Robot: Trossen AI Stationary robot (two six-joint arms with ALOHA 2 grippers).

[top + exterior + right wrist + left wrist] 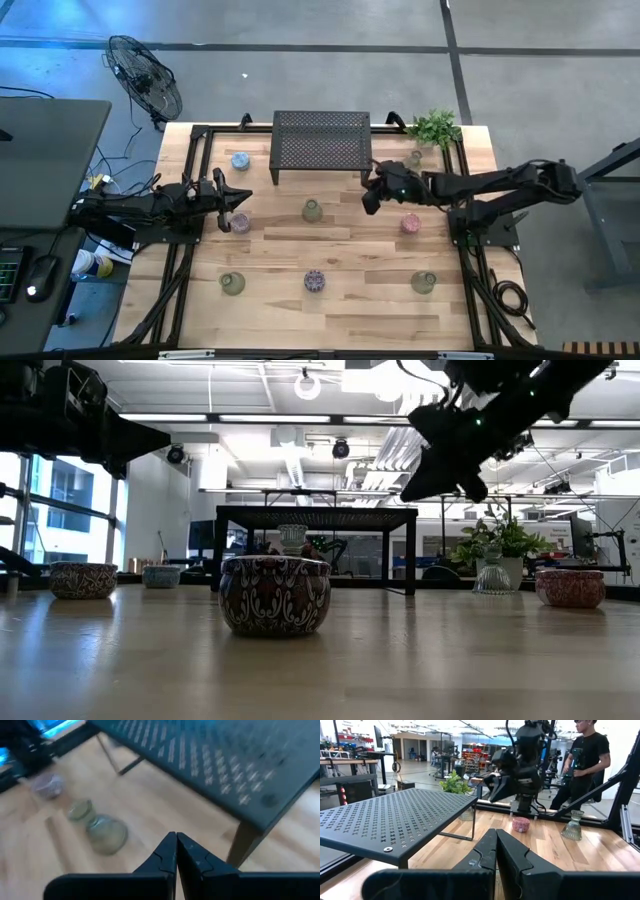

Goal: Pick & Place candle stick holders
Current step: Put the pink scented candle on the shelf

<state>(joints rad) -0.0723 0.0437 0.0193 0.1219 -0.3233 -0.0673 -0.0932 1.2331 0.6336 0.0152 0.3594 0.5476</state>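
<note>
The candle stick holders [313, 210] sit scattered, well apart, across the tabletop [340, 305], probably so each can be grasped alone. None is held. The right gripper [369, 201] hovers by the rack [322, 141], fingers pressed together (empty); the left gripper [233, 196], also closed, waits near a purple holder [240, 223].

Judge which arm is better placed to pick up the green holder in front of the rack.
Right, probably. The right gripper hangs nearer the green holder, jaws shut and empty; the left gripper sits by the purple holder.
</note>
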